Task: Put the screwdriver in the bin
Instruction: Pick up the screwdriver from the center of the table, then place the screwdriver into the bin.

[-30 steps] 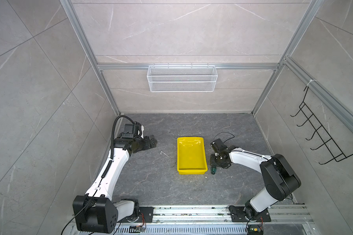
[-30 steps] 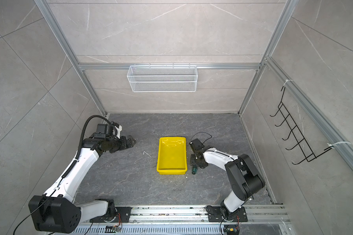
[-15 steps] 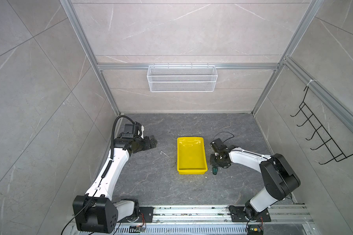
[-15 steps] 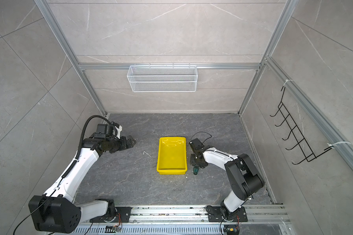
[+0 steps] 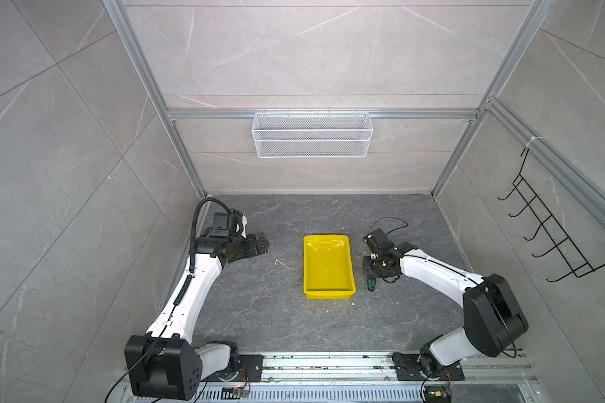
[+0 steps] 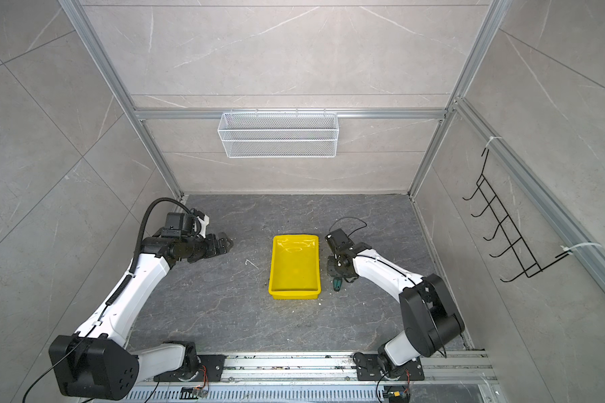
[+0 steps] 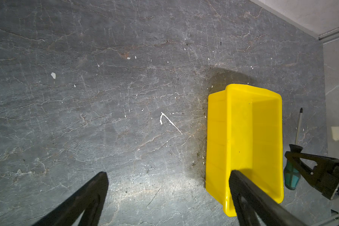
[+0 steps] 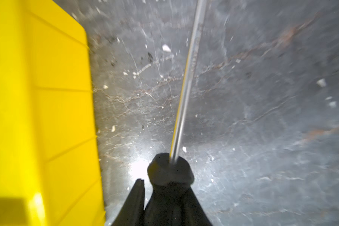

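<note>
Closest to me, on the near side of the bin (image 5: 329,296), the rail (image 5: 329,363) carries both arm bases. The yellow bin sits on the dark stone floor (image 5: 259,314) between my two arms. The screwdriver (image 7: 291,176) lies outside the bin, just beside the long wall that faces the right arm. Its green handle is toward the bin's near end and its thin shaft runs along that wall toward the far end. My right gripper (image 7: 293,155) points down over it, and its fingers (image 8: 137,197) pinch the black collar of the handle. The right wrist view is blurred, so I cannot tell whether the tool has left the floor. On the bin's opposite side, well apart from it, my left gripper (image 5: 262,244) hangs with its fingers (image 7: 94,187) spread wide. A white scratch (image 5: 281,263) marks the floor between it and the bin. Beyond the bin's far end, a white wire mesh basket (image 5: 311,136) hangs on the back wall, and a black hook rack (image 5: 552,237) hangs on the side wall by the right arm
</note>
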You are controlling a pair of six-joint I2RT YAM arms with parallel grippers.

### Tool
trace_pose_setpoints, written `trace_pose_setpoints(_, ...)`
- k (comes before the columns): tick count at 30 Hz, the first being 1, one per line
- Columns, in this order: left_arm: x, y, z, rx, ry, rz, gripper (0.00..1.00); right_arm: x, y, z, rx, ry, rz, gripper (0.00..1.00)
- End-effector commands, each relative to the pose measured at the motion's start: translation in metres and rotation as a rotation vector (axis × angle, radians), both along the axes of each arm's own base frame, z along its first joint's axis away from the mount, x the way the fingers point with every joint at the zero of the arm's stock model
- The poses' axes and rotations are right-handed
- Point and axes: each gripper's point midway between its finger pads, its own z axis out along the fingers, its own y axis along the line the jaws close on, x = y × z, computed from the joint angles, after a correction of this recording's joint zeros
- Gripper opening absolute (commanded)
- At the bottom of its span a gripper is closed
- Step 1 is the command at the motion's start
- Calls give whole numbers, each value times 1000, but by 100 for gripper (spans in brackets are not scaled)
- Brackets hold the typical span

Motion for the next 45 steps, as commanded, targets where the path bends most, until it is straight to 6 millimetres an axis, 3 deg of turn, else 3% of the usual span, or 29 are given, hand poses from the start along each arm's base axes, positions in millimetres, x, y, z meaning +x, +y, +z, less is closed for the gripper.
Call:
trace_pose_setpoints(1,0,2,7,22,-19,-15,100,3,-2,34,-24,-52,31,8)
trace_pose_setpoints(14,0,3,8,25,-21,-14,100,12,26,82,63,-115,118,10)
trace_pose_setpoints(18,0,4,8,29,-22,-11,100,8,50,90,81,-130,178,11)
trace_pose_setpoints(24,-1,4,9,31,-26,-9,100,-1,110,94,90,-129,310,11)
trace_pose_setpoints(28,-1,5,9,31,-28,-8,100,-8,147,78,82,-101,381,12)
trace_pose_setpoints(33,-2,5,10,35,-32,-8,100,-16,170,49,74,-47,424,12)
trace_pose_setpoints(45,-2,5,10,35,-33,-7,100,-23,177,-2,7,27,481,13)
